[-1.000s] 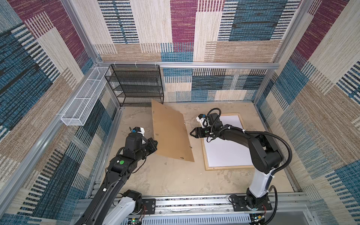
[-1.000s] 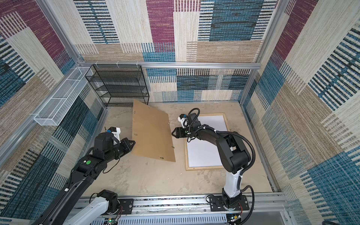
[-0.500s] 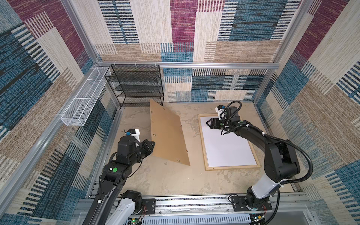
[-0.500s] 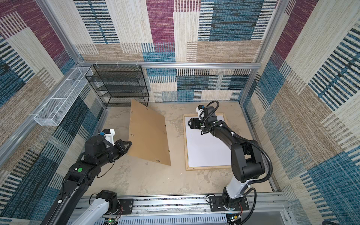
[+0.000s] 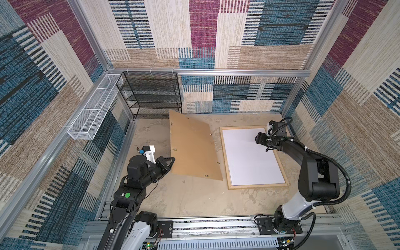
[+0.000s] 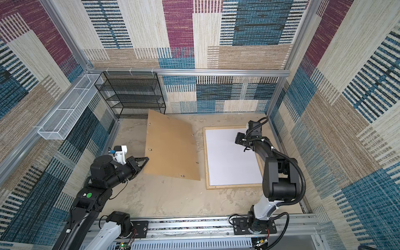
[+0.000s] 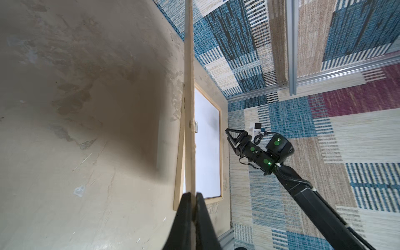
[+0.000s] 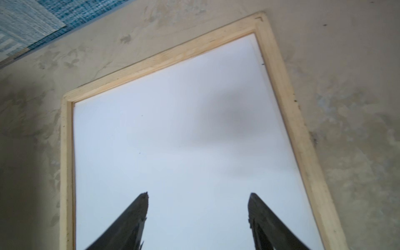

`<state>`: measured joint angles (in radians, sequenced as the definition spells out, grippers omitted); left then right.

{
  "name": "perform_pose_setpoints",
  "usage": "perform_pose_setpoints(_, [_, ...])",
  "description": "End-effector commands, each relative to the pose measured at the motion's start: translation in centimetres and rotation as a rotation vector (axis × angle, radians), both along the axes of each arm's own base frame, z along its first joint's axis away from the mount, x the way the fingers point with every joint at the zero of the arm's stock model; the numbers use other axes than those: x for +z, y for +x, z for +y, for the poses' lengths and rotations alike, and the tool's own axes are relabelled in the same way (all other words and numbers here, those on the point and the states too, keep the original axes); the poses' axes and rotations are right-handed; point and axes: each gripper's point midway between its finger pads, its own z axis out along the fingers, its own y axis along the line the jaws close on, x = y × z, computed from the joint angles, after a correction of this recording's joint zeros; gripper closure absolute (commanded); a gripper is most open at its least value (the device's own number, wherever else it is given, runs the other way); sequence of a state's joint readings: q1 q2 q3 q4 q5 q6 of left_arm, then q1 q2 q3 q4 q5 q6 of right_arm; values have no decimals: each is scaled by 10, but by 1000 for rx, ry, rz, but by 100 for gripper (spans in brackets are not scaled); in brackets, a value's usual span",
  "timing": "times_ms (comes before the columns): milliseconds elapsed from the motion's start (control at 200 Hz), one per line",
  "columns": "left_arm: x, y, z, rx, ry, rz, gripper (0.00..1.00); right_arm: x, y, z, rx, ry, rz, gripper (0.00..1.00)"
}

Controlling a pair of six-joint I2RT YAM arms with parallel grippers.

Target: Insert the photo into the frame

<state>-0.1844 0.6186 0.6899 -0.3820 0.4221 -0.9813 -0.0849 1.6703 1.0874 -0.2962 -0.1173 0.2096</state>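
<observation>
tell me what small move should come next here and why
Probably the left fingers should swing the board they pinch by the edge across toward the frame. The photo already lies white side up inside the frame, and the right fingers hang open above it, holding nothing, so closing the back looks like what is left.

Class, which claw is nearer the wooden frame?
Right. The right claw hangs open above the frame; the left claw grips the brown board, off to the frame's left.

Photo [image 5: 249, 158] shows its white back only; printed face hidden. Frame [image 8: 67, 173] runs off the picture's edge in right wrist view.
</observation>
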Motion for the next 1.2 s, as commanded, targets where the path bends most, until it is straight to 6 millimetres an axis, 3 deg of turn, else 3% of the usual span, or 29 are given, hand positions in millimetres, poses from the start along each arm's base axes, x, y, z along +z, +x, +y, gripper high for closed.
perform_pose_setpoints(0, [39,9,-15,-59,-153,-152,100,-8,0,-27,-71,-40,13,26])
perform_pose_setpoints(175, [32,15,-21,-87,-217,-172,100,-19,-4,-54,-124,-9,28,25])
perform_pose_setpoints(461, [44,11,-30,-159,-248,-254,100,-34,-9,-81,-179,13,49,24])
perform_pose_setpoints(611, [31,18,-36,-178,-319,-241,100,-42,-11,-90,-191,39,55,24])
perform_pose_setpoints(861, [16,22,-37,-183,-326,-242,100,-45,-9,-74,-134,126,45,25])
perform_pose_setpoints(1197, [-6,30,-50,-207,-351,-237,100,-44,-17,-33,-35,331,-2,26])
